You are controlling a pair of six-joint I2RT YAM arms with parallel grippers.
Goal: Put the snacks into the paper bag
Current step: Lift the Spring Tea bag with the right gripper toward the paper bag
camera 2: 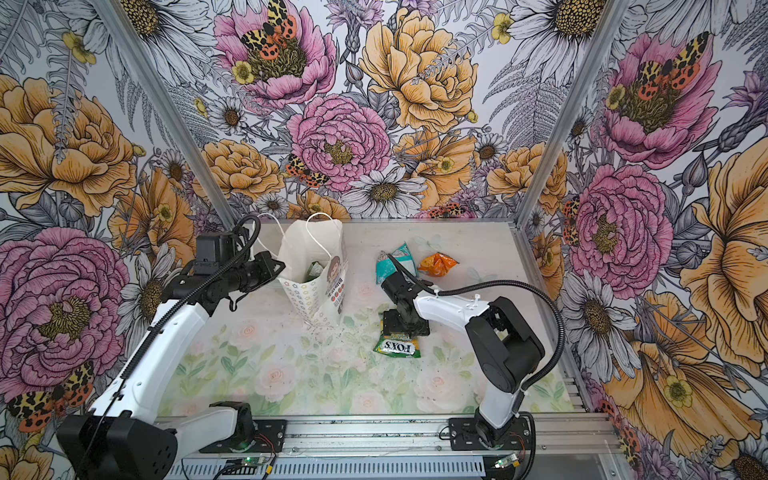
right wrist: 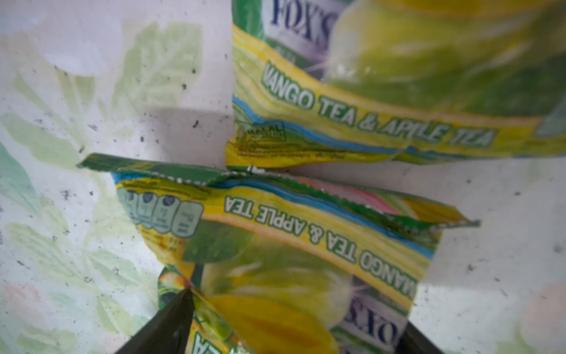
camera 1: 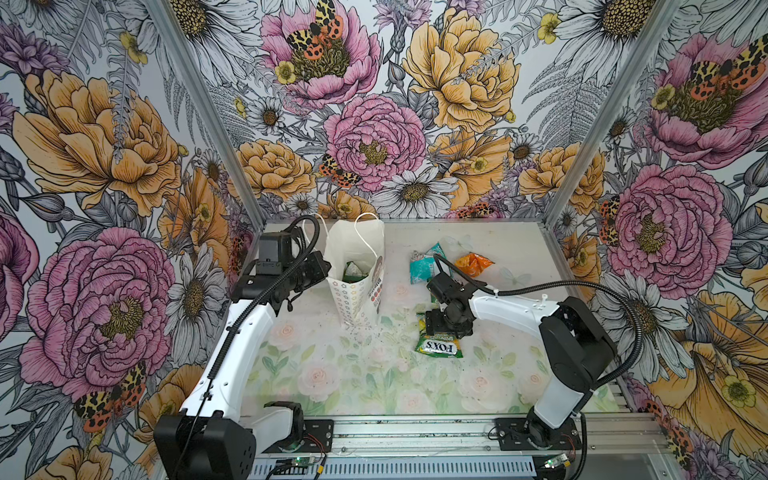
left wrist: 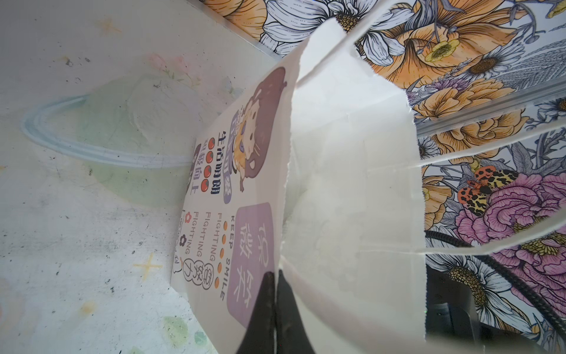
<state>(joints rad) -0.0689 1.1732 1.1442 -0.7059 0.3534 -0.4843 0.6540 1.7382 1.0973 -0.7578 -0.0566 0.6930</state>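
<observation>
**Left pinches bag, right open over packet**

We see the left gripper (left wrist: 275,277) clamped on the rim of the upright paper bag (camera 1: 353,301), a green packet (camera 1: 354,271) inside. The right gripper (right wrist: 297,309) gapes wide, holding nothing, astride a green-yellow FOX'S packet (right wrist: 275,245) on the table (camera 1: 374,374).

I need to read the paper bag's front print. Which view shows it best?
The left wrist view: the front of the paper bag is close, cartoon figure and KEEP SMILE text legible. Both top views show only a steep sliver. The right wrist view misses it.
</observation>
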